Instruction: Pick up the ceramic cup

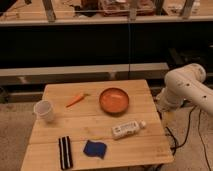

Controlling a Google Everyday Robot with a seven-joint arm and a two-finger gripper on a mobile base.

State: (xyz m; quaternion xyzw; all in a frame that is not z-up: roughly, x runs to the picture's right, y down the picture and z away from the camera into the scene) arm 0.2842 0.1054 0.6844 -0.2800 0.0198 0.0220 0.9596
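Cup (44, 110) at table (100, 125) left; hand at right

**Tabletop: bystander items**

Wooden table (95, 122), plank top. A carrot (76, 100) lies toward the back, just left of a wide orange bowl (102, 104). A white bottle (128, 129) lies on its side in front of the bowl. Near the front edge is a blue cloth (95, 149), with a black-and-white striped object (65, 152) beside it on the left.

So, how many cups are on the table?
1. The cup stands near the left edge of the table, left of the carrot. Nothing seems to hide another. The tool is in view at the end of the arm at the right.
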